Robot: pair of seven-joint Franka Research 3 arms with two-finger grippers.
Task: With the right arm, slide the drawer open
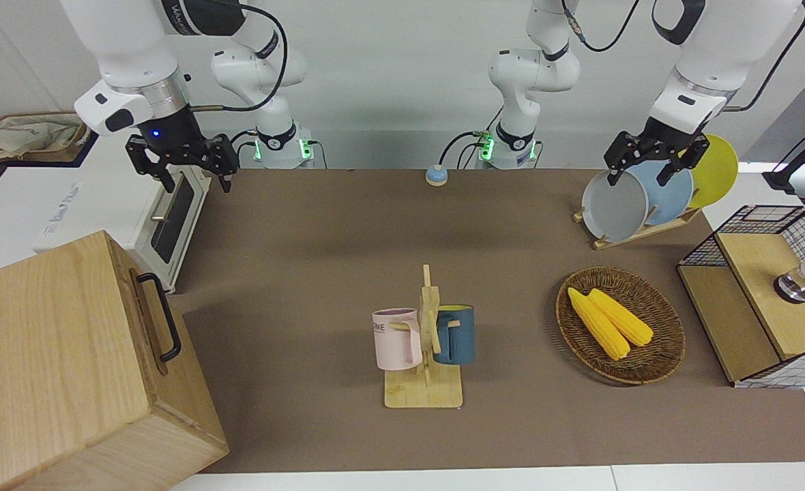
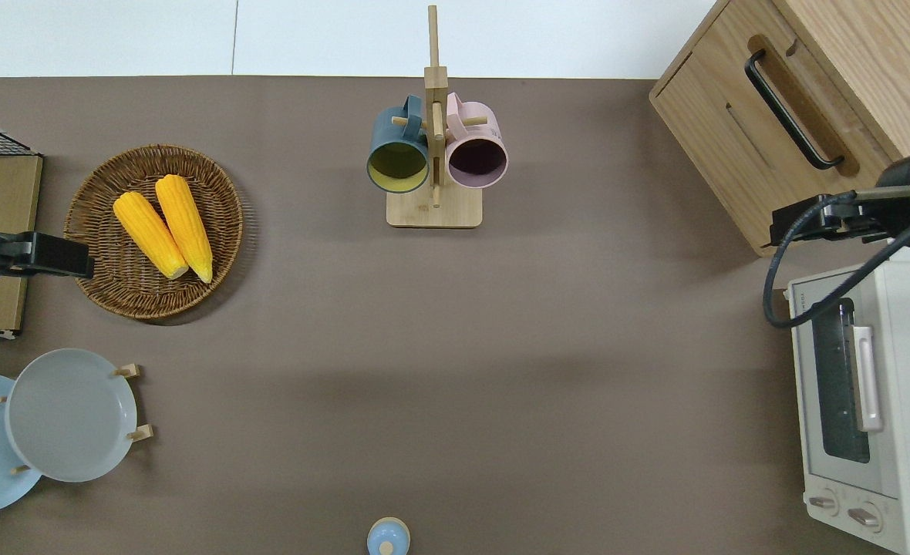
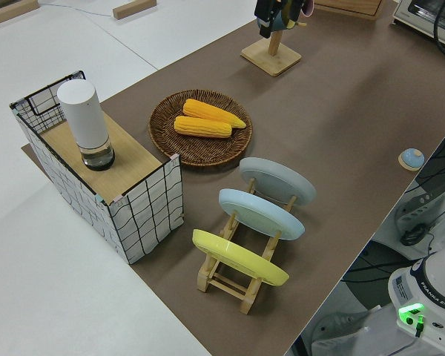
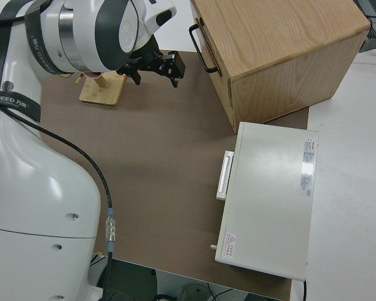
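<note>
While you watch the front view, you see the right tool point(image 1: 179, 158) hanging in the air with its two fingers spread wide apart and nothing between them, a small blue light glowing on the wrist just above it. In the overhead view that tool point(image 2: 825, 222) sits over the corner of the pale-wood cabinet point(image 2: 810, 116) nearest the robots, where the cabinet comes close to the white toaster oven point(image 2: 871, 408). The drawer point(image 1: 153, 320) is on the cabinet's front face, which looks toward the middle of the worktop point(image 1: 348, 273); its front sits level with the rest of that face, so you can take it as shut. Its black bar handle point(image 1: 162, 316) runs along the drawer front, and the tool is well apart from it, touching neither the handle nor the wood. The cabinet stands at the right arm's end of the worktop, farther from the robots than the toaster oven, which lies just beside it.

The left arm is parked; its tool point(image 1: 655, 158) shows its fingers apart and holds nothing.

Out on the worktop you have a wooden mug stand point(image 1: 424, 354) carrying a pink mug point(image 1: 396, 339) and a blue mug point(image 1: 456, 334), and toward the left arm's end a woven basket point(image 1: 655, 361) with two corn cobs point(image 1: 610, 322) in it.
</note>
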